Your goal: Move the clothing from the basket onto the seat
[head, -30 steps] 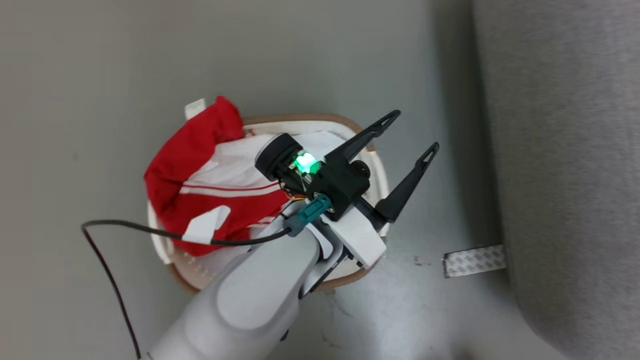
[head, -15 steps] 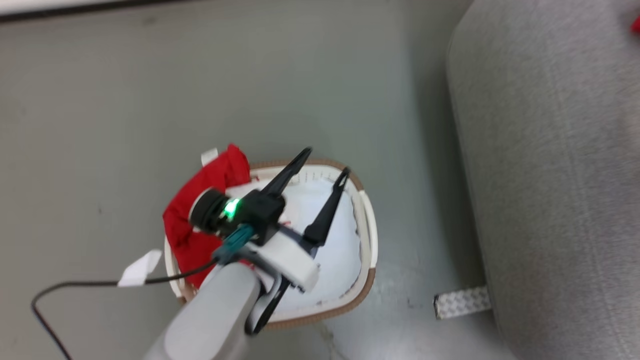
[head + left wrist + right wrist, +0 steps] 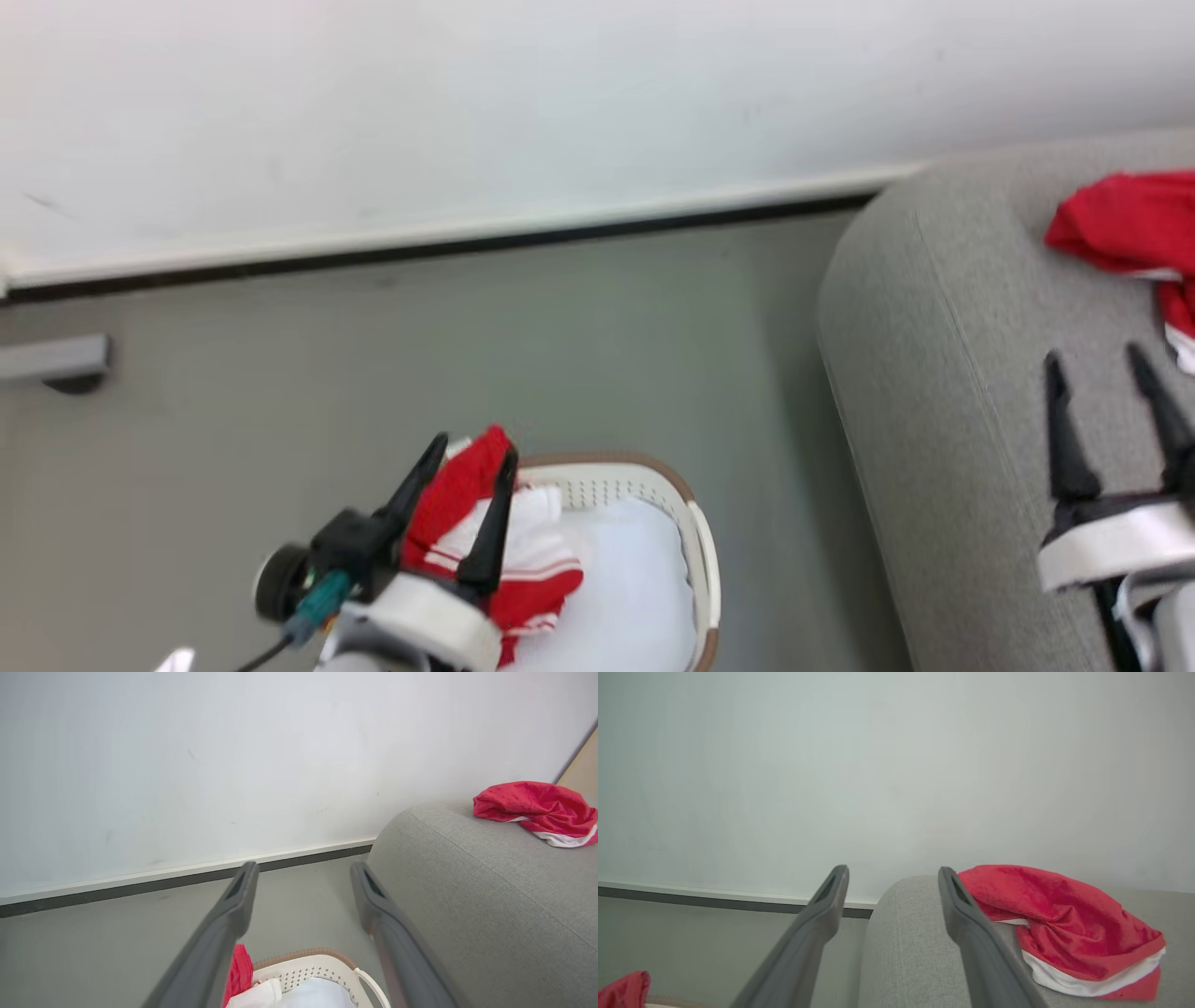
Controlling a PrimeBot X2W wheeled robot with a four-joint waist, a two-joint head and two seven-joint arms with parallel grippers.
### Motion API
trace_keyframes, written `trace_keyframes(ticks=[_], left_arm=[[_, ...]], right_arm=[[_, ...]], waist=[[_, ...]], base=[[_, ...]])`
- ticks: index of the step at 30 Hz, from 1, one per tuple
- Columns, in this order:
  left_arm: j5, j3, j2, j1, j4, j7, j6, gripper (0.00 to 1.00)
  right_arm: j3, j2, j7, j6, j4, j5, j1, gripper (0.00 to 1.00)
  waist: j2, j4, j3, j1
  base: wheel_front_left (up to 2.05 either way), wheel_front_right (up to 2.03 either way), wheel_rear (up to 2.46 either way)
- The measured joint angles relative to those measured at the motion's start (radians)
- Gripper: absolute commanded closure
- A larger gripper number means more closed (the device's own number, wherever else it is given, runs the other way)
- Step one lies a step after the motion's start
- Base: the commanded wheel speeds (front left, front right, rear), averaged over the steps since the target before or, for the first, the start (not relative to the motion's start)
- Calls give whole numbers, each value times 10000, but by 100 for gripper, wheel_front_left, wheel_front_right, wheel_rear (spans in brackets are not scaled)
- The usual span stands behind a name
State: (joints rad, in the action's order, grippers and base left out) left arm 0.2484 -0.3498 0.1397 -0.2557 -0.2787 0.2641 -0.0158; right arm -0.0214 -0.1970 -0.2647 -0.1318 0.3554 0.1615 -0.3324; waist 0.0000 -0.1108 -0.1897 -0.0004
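Note:
The white basket (image 3: 695, 551) with its brown rim stands on the floor at the bottom of the head view. Red clothing with white stripes (image 3: 523, 583) lies heaped at its left end, and a pale pad (image 3: 625, 597) covers its floor. My left gripper (image 3: 473, 448) hovers open above that heap, holding nothing. A second red garment (image 3: 1120, 224) lies on the grey seat (image 3: 934, 373) at the right. My right gripper (image 3: 1094, 357) is open over the seat, short of that garment. In the right wrist view the garment (image 3: 1055, 919) lies just right of the open fingers (image 3: 966, 924).
A white wall with a dark baseboard (image 3: 560, 238) runs behind the basket and seat. A grey bracket (image 3: 51, 359) juts out at the far left. Grey floor (image 3: 607, 355) lies between the basket, wall and seat.
The head camera has swung upward, bringing the wall, the seat's garment and my right gripper into view. My left gripper, still open, now points over the basket's left end.

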Motion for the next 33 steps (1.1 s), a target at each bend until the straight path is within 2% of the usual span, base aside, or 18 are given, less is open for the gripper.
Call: trace_keyframes(ticks=[8, 12, 14, 26, 29, 33], left_arm=[[-349, 1220, -226, 1594, 58, 0, 290, 0], [-435, 1674, -322, 1906, 167, 0, 382, 0], [-591, 2080, -447, 2251, 232, 0, 579, 0], [-1016, 2545, -702, 2336, 222, 0, 901, 0], [-1208, 2456, -738, 2163, -142, 0, 957, 0], [-1645, 2107, -754, 1281, -1292, 2, 989, 0]], right_arm=[[297, 773, 0, 0, -263, -182, 1619, 0], [215, 1034, 0, 0, -242, -182, 2056, 0], [221, 1210, 0, 0, -190, -196, 2486, 0], [527, 1346, 0, 0, -113, -230, 2462, 0], [646, 1335, 0, 0, -167, -251, 2241, 0], [809, 1331, 0, 0, -345, -209, 1754, 0]], waist=[[0, 469, 1492, -1], [0, 589, 1857, -1], [0, 687, 2106, 0], [0, 514, 1911, 2], [0, 425, 1687, 3], [0, 313, 1078, 4]], base=[[0, 0, 0], [0, 0, 0], [0, 0, 0], [0, 0, 0], [0, 0, 0], [0, 0, 0]])
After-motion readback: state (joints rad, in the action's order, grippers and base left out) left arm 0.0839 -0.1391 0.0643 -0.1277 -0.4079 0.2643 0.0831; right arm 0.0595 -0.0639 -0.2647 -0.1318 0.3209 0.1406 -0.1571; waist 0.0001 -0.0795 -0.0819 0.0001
